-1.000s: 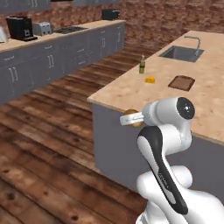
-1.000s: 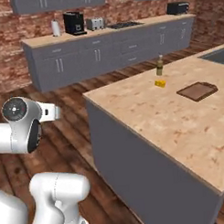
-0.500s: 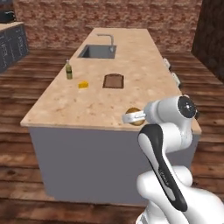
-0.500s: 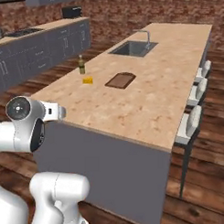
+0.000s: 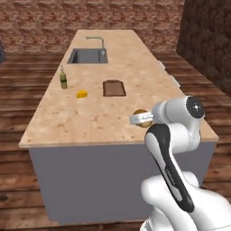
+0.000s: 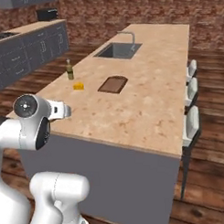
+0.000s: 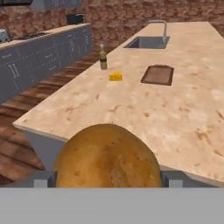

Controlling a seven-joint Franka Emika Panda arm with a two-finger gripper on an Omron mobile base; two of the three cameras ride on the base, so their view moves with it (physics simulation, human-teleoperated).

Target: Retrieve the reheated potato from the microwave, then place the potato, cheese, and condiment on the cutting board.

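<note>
My gripper (image 5: pixel 140 118) is shut on the potato (image 5: pixel 140 112), a tan-brown lump held in the air at the near edge of the island. In the hand view the potato (image 7: pixel 108 157) sits large between my two fingertips (image 7: pixel 43 179). Farther along the island top lie the dark brown cutting board (image 5: pixel 113 88) (image 7: pixel 158 75), the yellow cheese wedge (image 5: pixel 81 94) (image 7: pixel 115 77) to its left, and the olive-green condiment bottle (image 5: pixel 63 78) (image 7: pixel 103 58) standing upright beyond the cheese. The microwave is on the back counter, far off to the left.
The long pale wood island (image 5: pixel 90 122) runs away from me, with a sink (image 5: pixel 88 56) and faucet at its far left part. White stools (image 6: pixel 192 124) line its right side. Grey cabinets (image 6: pixel 24 48) stand along the left wall across a wooden floor.
The base has driven and turned, so the whole scene shifted: the island now lies straight ahead lengthwise. The potato has stayed in my gripper throughout.
</note>
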